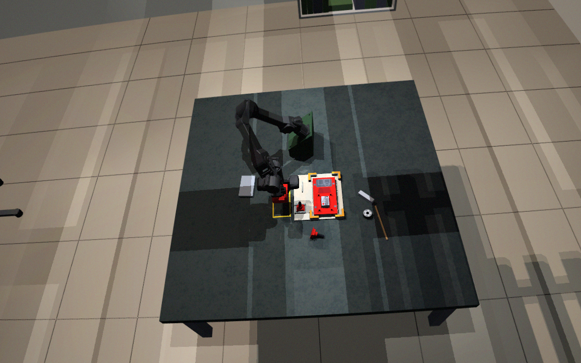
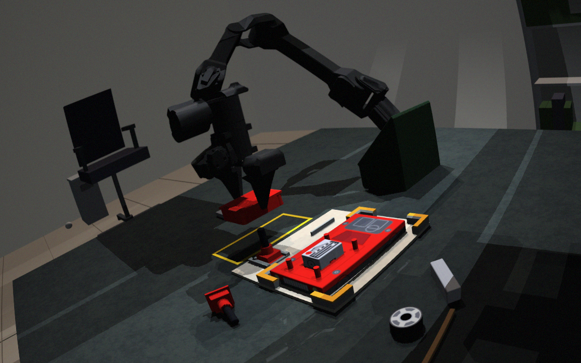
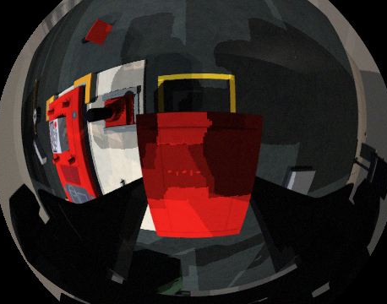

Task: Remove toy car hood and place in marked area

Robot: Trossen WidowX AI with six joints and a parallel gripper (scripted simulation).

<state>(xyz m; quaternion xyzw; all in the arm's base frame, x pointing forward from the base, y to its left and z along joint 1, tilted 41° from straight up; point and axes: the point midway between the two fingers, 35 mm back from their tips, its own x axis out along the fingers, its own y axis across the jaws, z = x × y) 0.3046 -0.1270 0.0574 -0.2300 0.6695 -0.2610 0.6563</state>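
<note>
My gripper [image 2: 251,202] [image 3: 198,181] is shut on the red hood [image 1: 279,198] [image 2: 240,213] [image 3: 199,160], one finger on each side. The hood is in the air, roughly level, clear of the car. In the top view it covers the far end of the yellow-outlined marked area [image 1: 281,217] [image 2: 297,216] [image 3: 196,76]; in the wrist view it hides the same end. The red toy car [image 1: 332,194] [image 2: 364,241] [image 3: 77,139] lies between orange corner brackets, with a grey-white block and several red posts exposed on top. The fingertips are partly hidden in the top view.
A cream board [image 1: 302,180] carries the car and an upright red-and-black part [image 2: 269,254] beside the marked area. A similar part [image 2: 220,300] lies in front. A pale flat block [image 1: 246,187] [image 3: 300,179] lies left. A wheel [image 2: 406,333], white bar [image 2: 444,277] and stick [image 1: 381,223] lie right.
</note>
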